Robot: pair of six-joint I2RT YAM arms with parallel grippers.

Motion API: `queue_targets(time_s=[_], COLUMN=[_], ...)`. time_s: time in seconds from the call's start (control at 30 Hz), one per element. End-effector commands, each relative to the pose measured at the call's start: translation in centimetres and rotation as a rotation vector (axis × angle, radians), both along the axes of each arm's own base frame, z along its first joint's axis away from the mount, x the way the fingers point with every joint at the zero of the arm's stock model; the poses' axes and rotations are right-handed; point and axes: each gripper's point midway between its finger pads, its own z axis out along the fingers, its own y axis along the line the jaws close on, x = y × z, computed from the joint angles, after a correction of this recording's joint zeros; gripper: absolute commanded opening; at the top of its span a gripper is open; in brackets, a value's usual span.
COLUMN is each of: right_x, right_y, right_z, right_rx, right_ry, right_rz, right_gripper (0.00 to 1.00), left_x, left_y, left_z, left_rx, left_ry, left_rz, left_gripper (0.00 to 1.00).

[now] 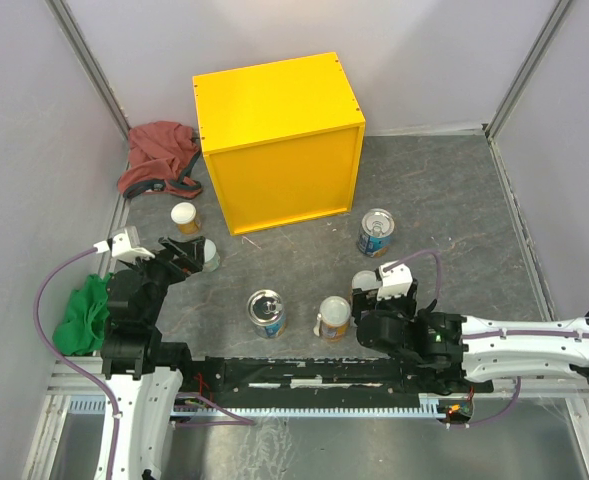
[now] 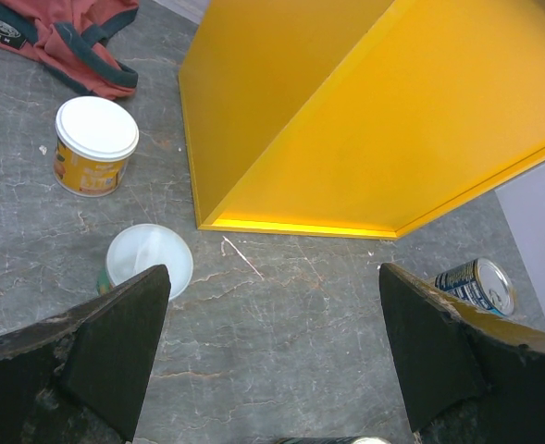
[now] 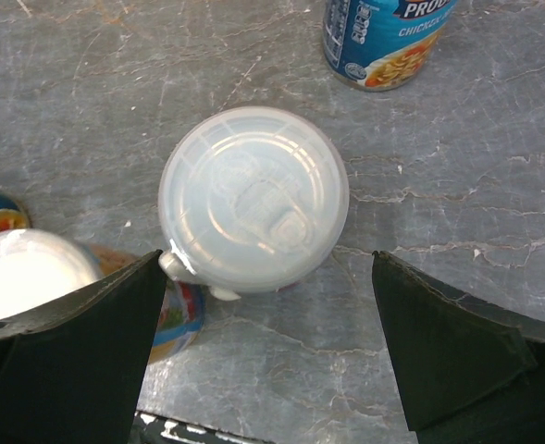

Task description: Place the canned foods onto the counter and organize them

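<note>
directly beneath the right pincer (image 3: 267, 264), spread wide and empty, stands a white-lidded can (image 3: 253, 194); the yellow counter (image 1: 274, 95) lies well ahead. descending, one finger may clip the neighbouring can (image 3: 22, 273) just beside it and topple it.

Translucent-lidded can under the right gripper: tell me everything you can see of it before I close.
The small round can with a translucent white plastic lid stands upright on the grey marbled table. A metal top with a pull tab shows faintly through the lid, and a small tab sticks out at the lid's rim. Its label is almost entirely hidden from above. The open right gripper straddles it without gripping. An orange-labelled, white-lidded can sits close beside it; whether they touch cannot be told.
</note>
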Motion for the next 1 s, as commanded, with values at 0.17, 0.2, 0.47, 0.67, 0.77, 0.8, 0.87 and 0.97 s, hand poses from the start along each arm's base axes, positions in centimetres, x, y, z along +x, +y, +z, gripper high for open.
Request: queue_targets(time_s=[0.17, 0.2, 0.47, 0.67, 0.77, 0.8, 0.87, 0.97], right_x=[2.9, 3.2, 4.3, 4.5, 4.6, 4.6, 4.7, 4.9], right_y=[1.2, 1.3, 1.8, 1.6, 1.6, 1.6, 1.7, 2.0], right_z=[0.0, -0.2, -0.6, 0.1, 0.9, 1.1, 1.8, 3.1], right_rx=[0.044, 0.042, 0.031, -0.012, -0.019, -0.022, -0.034, -0.044], right_ry=[-0.031, -0.026, -0.019, -0.030, -0.041, -0.044, -0.052, -0.066], right_rz=[-0.042, -0.043, -0.023, -0.018, -0.016, -0.013, -0.007, 0.004], right_gripper=[1.00, 1.00, 0.54, 0.21, 0.21, 0.21, 0.16, 0.07], left_x=[0.2, 0.3, 0.6, 0.8, 0.9, 1.0, 1.1, 1.2], left_y=[0.3, 0.3, 0.3, 0.4, 0.4, 0.4, 0.4, 0.4], left_z=[2.2, 2.2, 1.9, 1.5, 1.2, 1.2, 1.1, 1.0], left_rx=[0.024, 0.027, 0.039, 0.042, 0.037, 0.036, 0.034, 0.033], left_ry=[-0.036, -0.037, -0.035, -0.037, -0.036, -0.037, -0.040, -0.044], left_rz=[0.009, 0.009, 0.003, 0.009, 0.009, 0.012, 0.013, 0.015], left_gripper=[1.00, 1.00, 1.00, 1.00, 1.00, 1.00, 1.00, 1.00])
